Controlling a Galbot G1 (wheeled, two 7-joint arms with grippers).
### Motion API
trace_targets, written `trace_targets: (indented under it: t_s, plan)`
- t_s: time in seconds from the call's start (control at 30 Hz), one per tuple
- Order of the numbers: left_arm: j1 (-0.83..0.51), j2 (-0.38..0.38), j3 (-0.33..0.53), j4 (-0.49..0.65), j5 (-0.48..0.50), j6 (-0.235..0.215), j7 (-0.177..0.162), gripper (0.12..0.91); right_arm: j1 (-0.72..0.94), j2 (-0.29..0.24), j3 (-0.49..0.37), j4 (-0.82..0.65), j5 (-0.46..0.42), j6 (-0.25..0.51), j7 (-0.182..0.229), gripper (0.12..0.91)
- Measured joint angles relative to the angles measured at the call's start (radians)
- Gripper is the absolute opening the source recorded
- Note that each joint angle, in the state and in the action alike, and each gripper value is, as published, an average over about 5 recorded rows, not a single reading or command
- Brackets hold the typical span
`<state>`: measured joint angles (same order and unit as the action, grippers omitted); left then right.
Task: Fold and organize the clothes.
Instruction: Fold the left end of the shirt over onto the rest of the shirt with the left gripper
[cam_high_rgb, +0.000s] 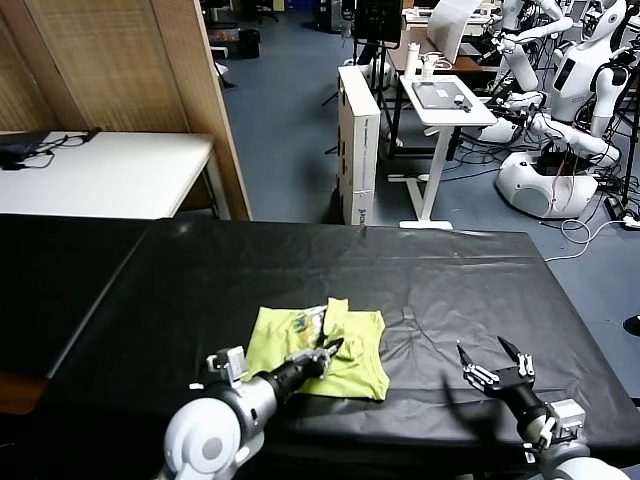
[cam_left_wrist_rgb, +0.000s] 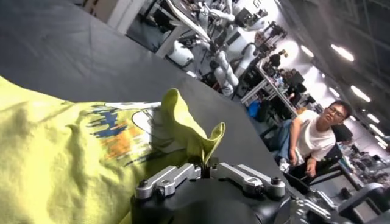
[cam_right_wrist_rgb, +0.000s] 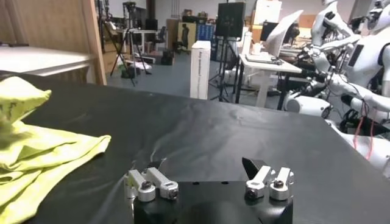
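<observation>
Even overhead light, soft shadows (ceiling strips glaring)

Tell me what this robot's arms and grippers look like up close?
Each arm ends in a rounded silver-white wrist shell carrying a small grey box, then a black body. The left gripper and right gripper have slim black fingers driven by silver metal links with dark screws, seen clearly in the wrist views. No loose cables or markings show on them.

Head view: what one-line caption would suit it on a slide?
Left gripper pinches a raised fold of the lime-green thin T-shirt on the black-covered table; right gripper waits open beside it.
</observation>
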<state>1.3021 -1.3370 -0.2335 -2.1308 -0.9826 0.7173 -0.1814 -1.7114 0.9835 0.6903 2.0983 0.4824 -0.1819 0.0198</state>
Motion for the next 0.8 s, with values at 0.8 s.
trace_targets:
  t_s: [0.8]
  plan:
    - [-0.005, -0.110, 0.046, 0.094, 0.121, -0.025, 0.007, 0.278, -0.002, -0.005, -0.030, 0.011, -0.032, -0.009, -0.024, 0.907]
